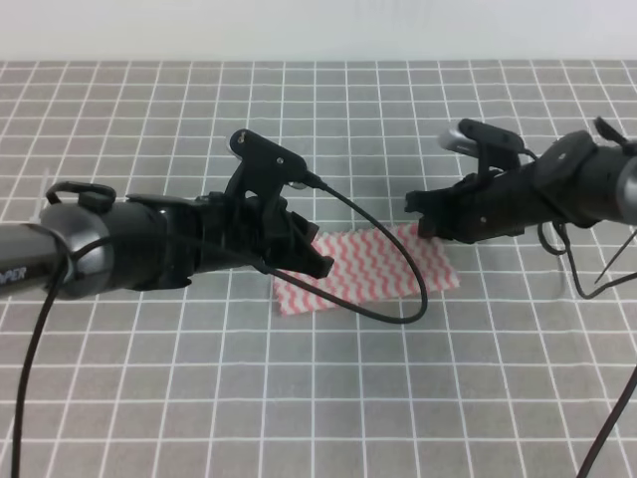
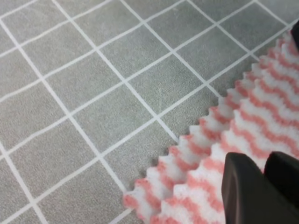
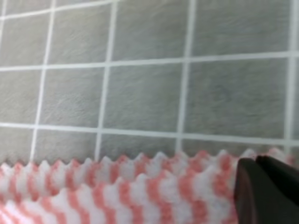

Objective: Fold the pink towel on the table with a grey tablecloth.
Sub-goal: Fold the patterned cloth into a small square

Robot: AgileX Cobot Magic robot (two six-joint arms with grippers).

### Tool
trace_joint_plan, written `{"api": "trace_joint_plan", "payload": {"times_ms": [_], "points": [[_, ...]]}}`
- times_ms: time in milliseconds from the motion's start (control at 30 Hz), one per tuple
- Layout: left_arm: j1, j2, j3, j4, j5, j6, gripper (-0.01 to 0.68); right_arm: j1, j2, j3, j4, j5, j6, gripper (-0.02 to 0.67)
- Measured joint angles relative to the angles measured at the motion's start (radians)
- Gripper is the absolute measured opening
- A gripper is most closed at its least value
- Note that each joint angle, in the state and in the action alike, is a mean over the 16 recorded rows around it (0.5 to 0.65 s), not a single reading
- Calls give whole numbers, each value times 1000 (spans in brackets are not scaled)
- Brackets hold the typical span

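The pink towel lies on the table with a grey tablecloth as a long strip in two layers, the upper layer's wavy edge set slightly back from the lower one. My left gripper is over the towel's left part. In the left wrist view its fingers stand together over the striped cloth. My right gripper is at the towel's far right corner. In the right wrist view its fingertips are closed at the towel's far edge. No cloth shows lifted between either pair.
The left arm's black cable loops over the towel's middle. The right arm's cables hang at the right. The table's far edge meets a pale wall. The grey gridded cloth surrounds the towel on all sides.
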Motion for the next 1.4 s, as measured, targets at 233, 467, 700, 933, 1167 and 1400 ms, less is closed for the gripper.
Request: {"api": "trace_joint_plan", "payload": {"times_ms": [233,467,700,933,1167,1400], "points": [[0,-14,2,4,25,-58,90,-23,-38,0,-22,70,0,-15],[-1,-30,25,41,123,-177,89,-29,-100,0,-84,186,20,-15],[-2,-33,60,119,242,-296,89,-29,-138,0,-166,281,67,-15],[-3,-24,80,208,289,-377,88,-26,-143,0,-212,326,104,-15],[-3,8,81,255,293,-421,83,-16,-143,0,-209,338,107,-15],[-3,38,81,272,274,-440,77,-9,-138,0,-206,341,107,-15]]}}
